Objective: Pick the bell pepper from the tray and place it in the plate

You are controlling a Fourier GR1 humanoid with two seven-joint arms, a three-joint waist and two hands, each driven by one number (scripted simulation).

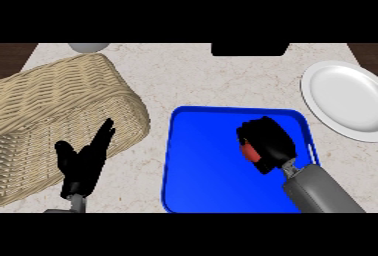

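No readable text, label, brand, number or sign shows anywhere.

The basket (59,110) was woven wicker, tan and rough-ribbed. Just right of it the tray (214,185) looked like smooth blue plastic – an even, slightly glossy face. Further right of the basket, the plate (347,100) was white and glossy, like glazed ceramic. Under the basket lay the counter (199,80) – pale speckled stone, smooth and matt
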